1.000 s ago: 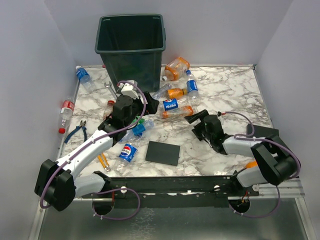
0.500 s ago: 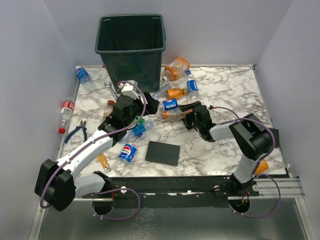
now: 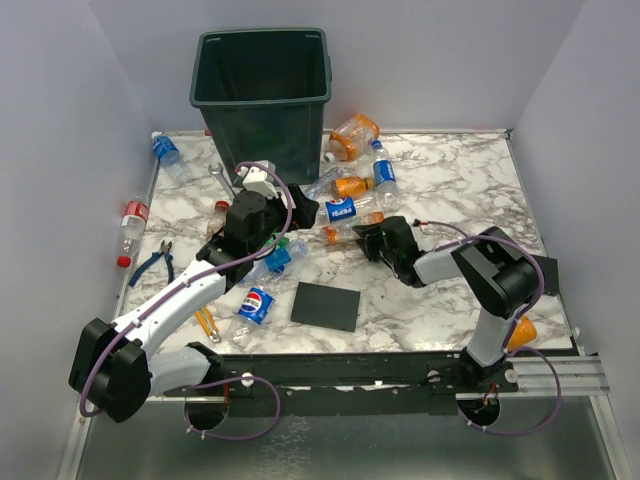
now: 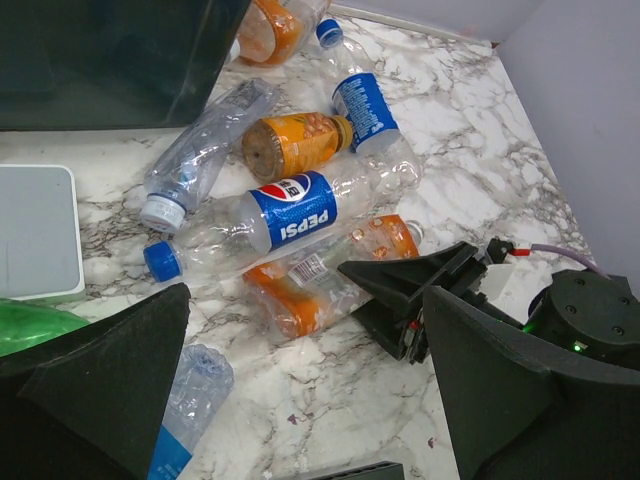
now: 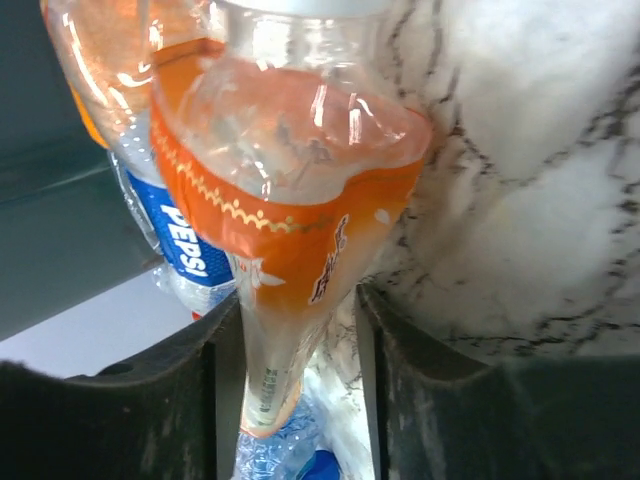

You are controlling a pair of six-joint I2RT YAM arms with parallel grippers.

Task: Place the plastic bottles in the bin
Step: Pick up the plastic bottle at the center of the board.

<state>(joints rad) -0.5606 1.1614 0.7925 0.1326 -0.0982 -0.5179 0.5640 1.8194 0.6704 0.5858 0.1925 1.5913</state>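
The dark green bin (image 3: 262,95) stands at the back of the marble table. Several plastic bottles lie scattered before it. A crushed orange-label bottle (image 3: 350,226) (image 5: 290,200) lies on the table beside a Pepsi bottle (image 3: 340,208) (image 4: 290,210). My right gripper (image 3: 372,238) (image 5: 300,300) has its jaws drawn in on the orange-label bottle's flattened end. My left gripper (image 3: 290,215) (image 4: 305,300) hovers open over the same cluster, holding nothing. Another Pepsi bottle (image 3: 255,303) lies under the left arm.
A flat black plate (image 3: 326,305) lies near the front. Blue-handled pliers (image 3: 155,262) and a wrench (image 3: 220,175) lie at the left. More bottles (image 3: 352,135) rest at the left edge (image 3: 132,215) and right of the bin. A white box (image 3: 262,180) sits by the bin.
The right arm reached left across the table to the orange-label bottle, and its jaws narrowed around it. The left arm stayed still and open.
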